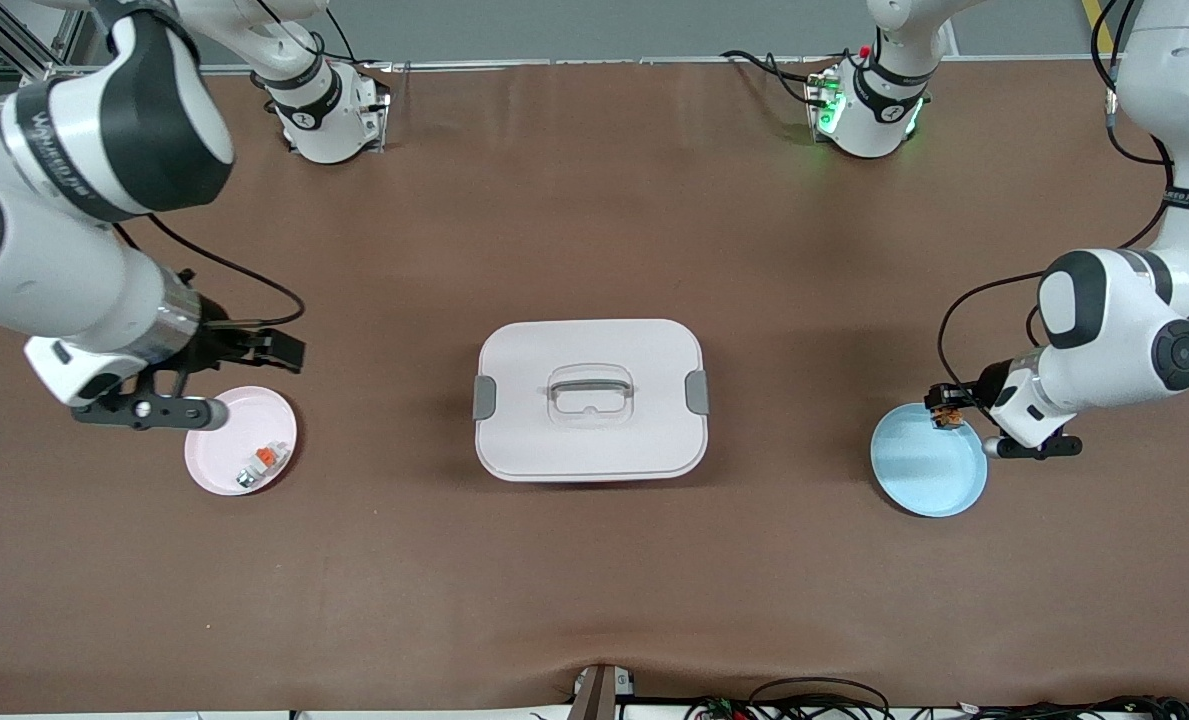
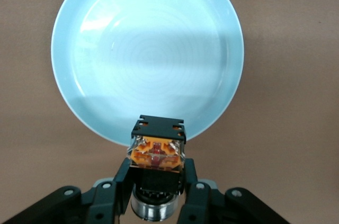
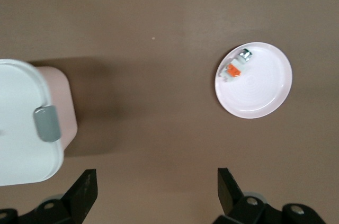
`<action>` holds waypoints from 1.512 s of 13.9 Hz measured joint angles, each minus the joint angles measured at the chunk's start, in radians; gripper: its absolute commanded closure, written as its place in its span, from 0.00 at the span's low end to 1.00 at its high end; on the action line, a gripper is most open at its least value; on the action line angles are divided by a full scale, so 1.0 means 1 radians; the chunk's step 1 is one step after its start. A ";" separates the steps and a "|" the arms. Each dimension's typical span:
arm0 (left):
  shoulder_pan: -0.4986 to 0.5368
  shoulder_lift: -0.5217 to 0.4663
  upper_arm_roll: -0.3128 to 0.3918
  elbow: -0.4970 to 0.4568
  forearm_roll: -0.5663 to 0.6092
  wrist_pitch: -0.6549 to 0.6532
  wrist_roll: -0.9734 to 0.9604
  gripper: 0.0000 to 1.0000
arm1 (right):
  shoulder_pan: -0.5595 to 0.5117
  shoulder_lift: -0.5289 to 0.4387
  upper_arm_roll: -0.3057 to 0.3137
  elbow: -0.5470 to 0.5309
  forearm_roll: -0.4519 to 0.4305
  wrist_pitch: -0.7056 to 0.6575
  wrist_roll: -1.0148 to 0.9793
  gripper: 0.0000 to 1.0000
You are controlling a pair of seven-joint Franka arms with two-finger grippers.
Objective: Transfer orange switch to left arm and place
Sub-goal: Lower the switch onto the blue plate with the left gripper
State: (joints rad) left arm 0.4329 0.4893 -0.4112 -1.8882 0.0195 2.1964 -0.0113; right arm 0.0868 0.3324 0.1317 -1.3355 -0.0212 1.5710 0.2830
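Note:
My left gripper [image 1: 944, 413] [image 2: 157, 167] is shut on the orange switch [image 1: 946, 417] [image 2: 157, 147], a small black part with an orange middle. It hangs just over the rim of the light blue plate [image 1: 929, 465] [image 2: 148, 49] at the left arm's end of the table. My right gripper [image 1: 279, 350] [image 3: 156, 189] is open and holds nothing, up in the air over the table by the pink plate [image 1: 216, 462] [image 3: 265, 89]. The white box [image 1: 591, 400] [image 3: 21, 128] stands shut in the middle of the table, between the two plates.
On the pink plate lies a whitish-grey part with an orange cap [image 1: 259, 465] [image 3: 234, 68]. Cables run along the table edge nearest the front camera [image 1: 814, 700]. Both arm bases stand at the table's edge farthest from that camera.

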 measured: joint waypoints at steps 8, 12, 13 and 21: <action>-0.020 0.104 -0.001 0.106 0.093 0.000 -0.033 1.00 | -0.202 -0.038 -0.001 -0.069 -0.001 0.049 -0.107 0.00; -0.049 0.175 -0.001 0.183 0.196 0.000 -0.108 1.00 | -0.270 -0.042 -0.001 -0.070 -0.001 0.048 -0.216 0.00; -0.060 0.190 -0.001 0.196 0.201 0.000 -0.110 1.00 | -0.286 -0.044 -0.001 -0.071 -0.001 0.048 -0.241 0.00; -0.090 0.246 0.010 0.240 0.289 0.000 -0.115 0.00 | -0.316 -0.078 0.004 -0.097 -0.041 0.040 -0.287 0.00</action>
State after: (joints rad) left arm 0.3427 0.7348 -0.4013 -1.6487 0.3081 2.1964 -0.1263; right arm -0.2288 0.2542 0.1356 -1.4324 -0.0619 1.6114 -0.0039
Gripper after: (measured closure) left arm 0.529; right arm 0.000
